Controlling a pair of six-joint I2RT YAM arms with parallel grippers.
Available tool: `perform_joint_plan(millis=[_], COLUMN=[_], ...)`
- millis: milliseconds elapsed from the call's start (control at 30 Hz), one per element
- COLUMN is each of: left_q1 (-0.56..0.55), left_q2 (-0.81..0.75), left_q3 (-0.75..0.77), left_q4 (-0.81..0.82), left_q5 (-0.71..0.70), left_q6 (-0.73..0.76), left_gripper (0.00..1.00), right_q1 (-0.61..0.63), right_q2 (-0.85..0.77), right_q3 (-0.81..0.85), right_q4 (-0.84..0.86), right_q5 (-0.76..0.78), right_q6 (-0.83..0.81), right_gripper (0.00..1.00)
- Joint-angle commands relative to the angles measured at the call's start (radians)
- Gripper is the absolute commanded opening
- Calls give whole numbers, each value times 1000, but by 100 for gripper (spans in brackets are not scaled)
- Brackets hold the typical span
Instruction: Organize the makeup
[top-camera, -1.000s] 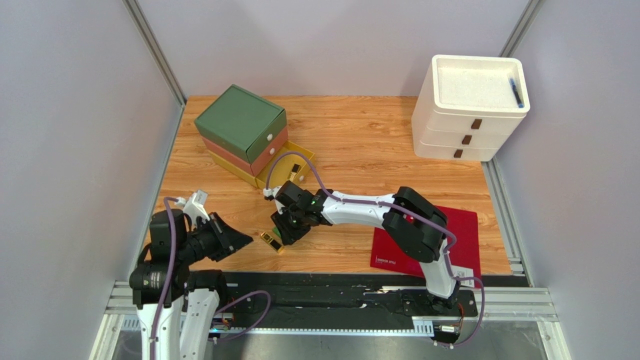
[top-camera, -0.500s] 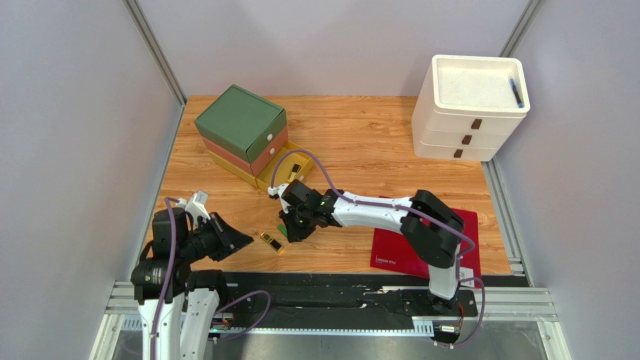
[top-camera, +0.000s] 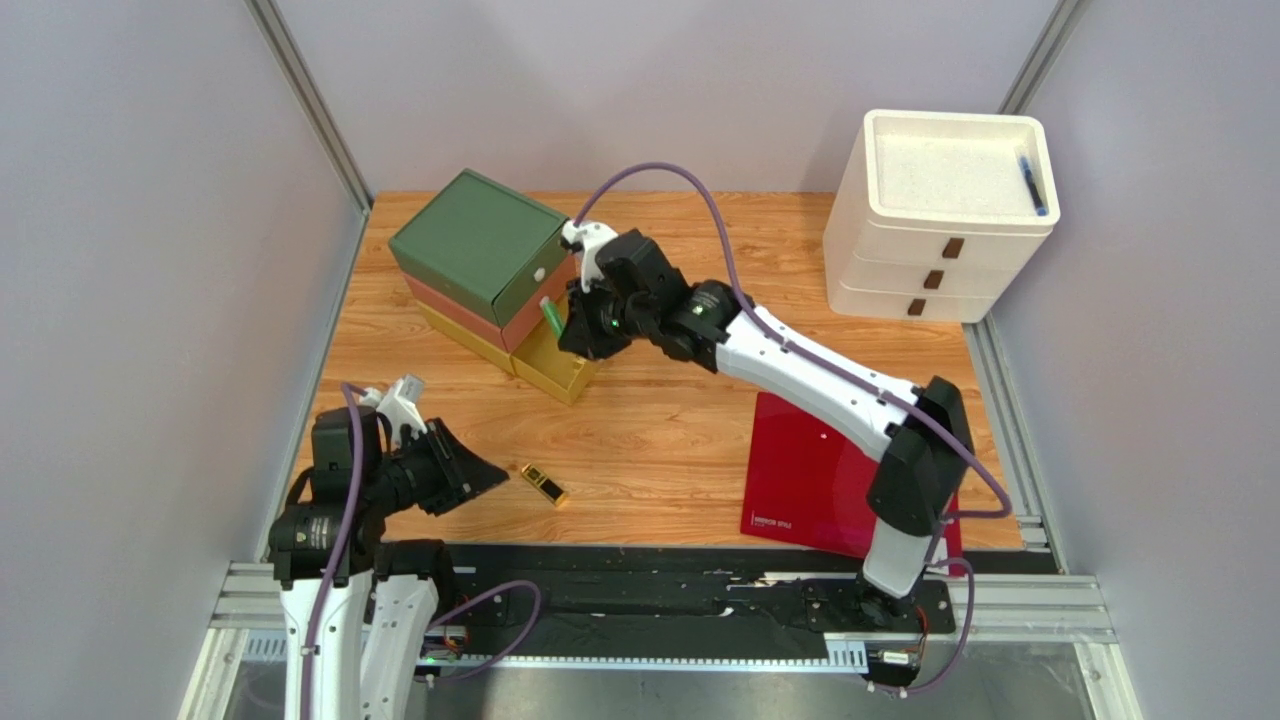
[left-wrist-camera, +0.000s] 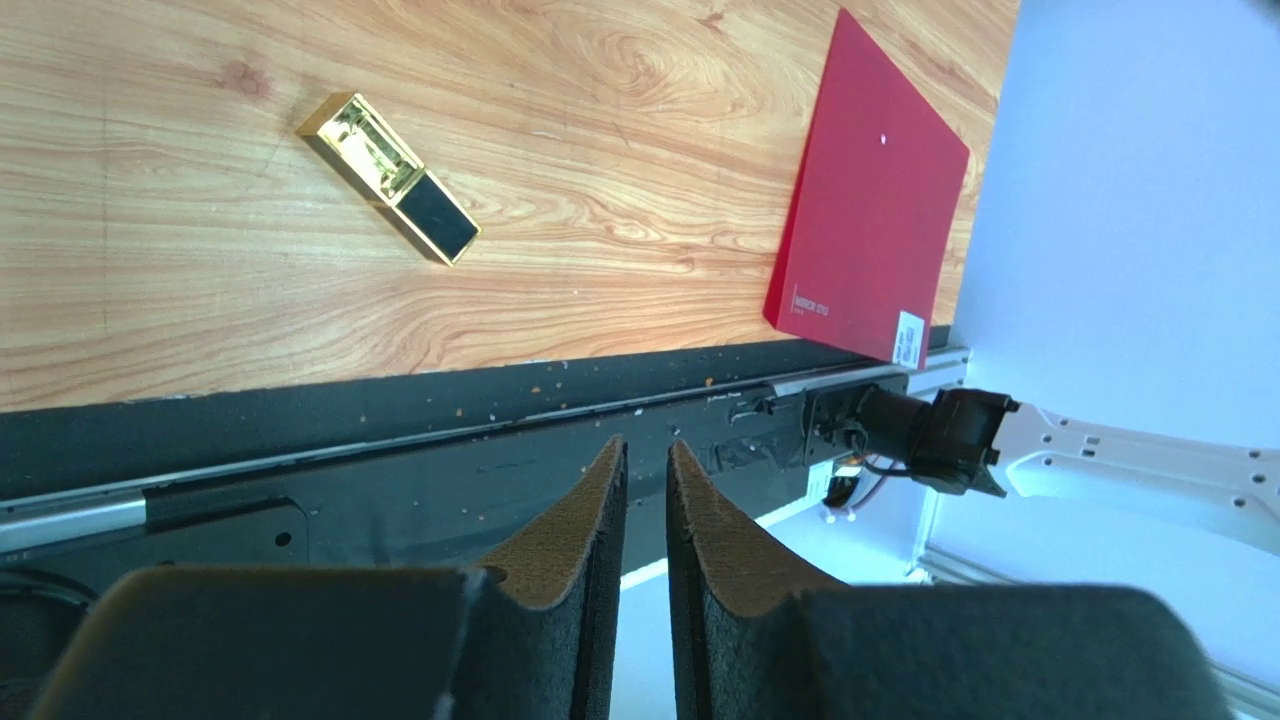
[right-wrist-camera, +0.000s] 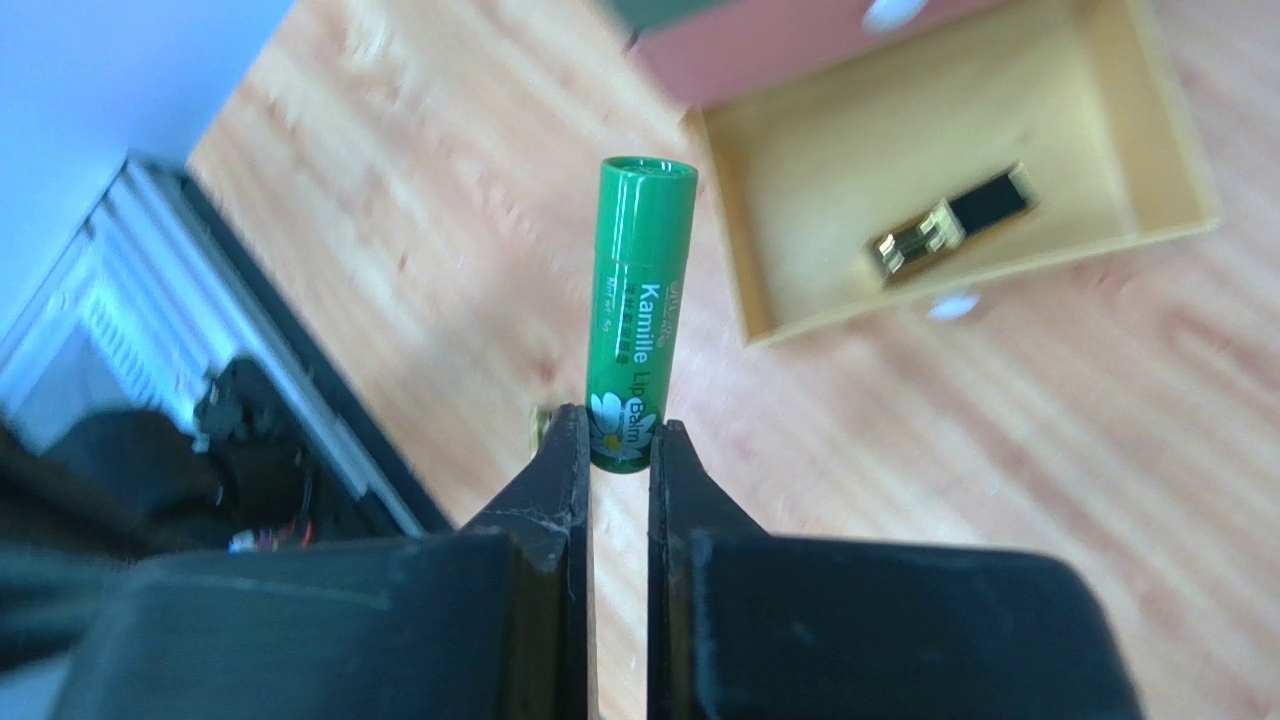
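Observation:
My right gripper (top-camera: 571, 321) is shut on a green lip-balm tube (right-wrist-camera: 642, 323) and holds it by its lower end (right-wrist-camera: 618, 432), in the air beside the open yellow drawer (right-wrist-camera: 1085, 252). The tube shows as a green sliver in the top view (top-camera: 553, 318). One gold lipstick tube (right-wrist-camera: 956, 225) lies inside that drawer. Another gold lipstick tube (top-camera: 544, 483) lies on the table near the front edge and also shows in the left wrist view (left-wrist-camera: 388, 176). My left gripper (top-camera: 469, 480) is shut and empty (left-wrist-camera: 646, 450), to the left of it. Compacts and lip-gloss tubes are out of view.
The stacked green, red and yellow drawer box (top-camera: 481, 240) stands at the back left, its yellow bottom drawer (top-camera: 550, 369) pulled out. A white drawer unit (top-camera: 939, 225) stands at the back right. A flat red sheet (top-camera: 842, 480) lies at the front right (left-wrist-camera: 872, 195).
My right arm has lifted the green tube from the table beside the gold lipstick and swung it back and up to the open yellow drawer. My left arm has barely moved.

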Motion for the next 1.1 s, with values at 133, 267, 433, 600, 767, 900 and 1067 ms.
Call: perform_joint_plan(millis=[133,267,433,600,767,900,1067], left_q1=[0,0,0,-2,0,0,-2], left_q2=[21,32,59,81,102,133,165], left_q3=[43,63,74,81,91,103,155], left_q4=[33,40,53,63,59,66,65], left_q5=[-7,-11,1,6,4,-8,-37], left_q6=[53,61,71,90,108,116,133], left_gripper=[22,23,24,24,24,25,26], right_q1=[-74,-94,-97,-89,3,179,259], right_q2=[288,374,359,198,60,11,83], right_q3=[254,377,364,175,20,-107,-195], right_q4=[-144,-213,-207,-78,-97,-123,-112], right_q5=[-12,-7,-16,-50,-38,56,17], right_q6=[16,24,4,-37,-134,-212,-169], right_gripper=[1,11,62,83,82,82,77])
